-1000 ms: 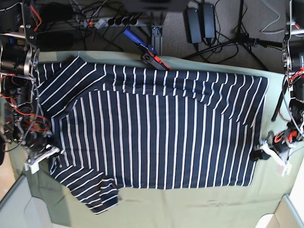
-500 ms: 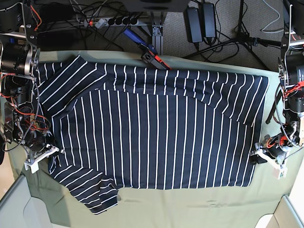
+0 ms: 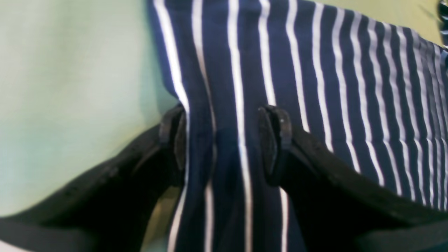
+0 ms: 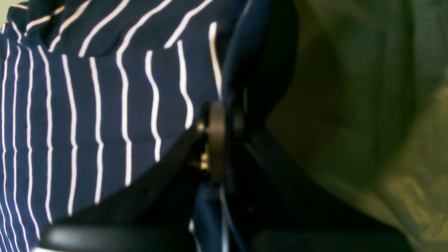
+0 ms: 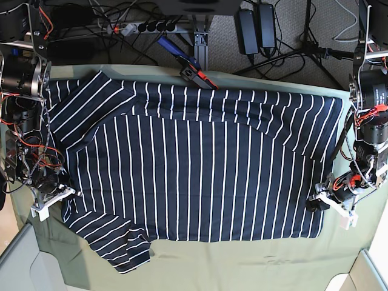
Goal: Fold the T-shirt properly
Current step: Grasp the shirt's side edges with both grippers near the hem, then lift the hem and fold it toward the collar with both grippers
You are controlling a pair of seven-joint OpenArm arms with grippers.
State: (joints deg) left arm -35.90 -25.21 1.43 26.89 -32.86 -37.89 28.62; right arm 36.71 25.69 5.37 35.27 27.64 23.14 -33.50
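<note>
The dark navy T-shirt (image 5: 194,176) with thin white stripes lies spread flat on the pale green cloth (image 5: 242,260), one sleeve at the front left. My left gripper (image 5: 315,205) is at the shirt's right edge. In the left wrist view it (image 3: 224,143) is open, and its pads stand either side of a strip of the striped fabric (image 3: 315,87). My right gripper (image 5: 65,193) is at the shirt's left edge. In the right wrist view it (image 4: 222,129) is shut on a fold of the shirt (image 4: 87,87).
A red-and-blue tool (image 5: 194,71) lies at the table's back edge, touching the shirt's top. A power strip (image 5: 142,27), adapters (image 5: 254,27) and cables lie on the floor behind. Grey bins (image 5: 18,260) sit at the front corners.
My left gripper has moved leftward from the green cloth onto the shirt's right edge. The right arm and the shirt have stayed put.
</note>
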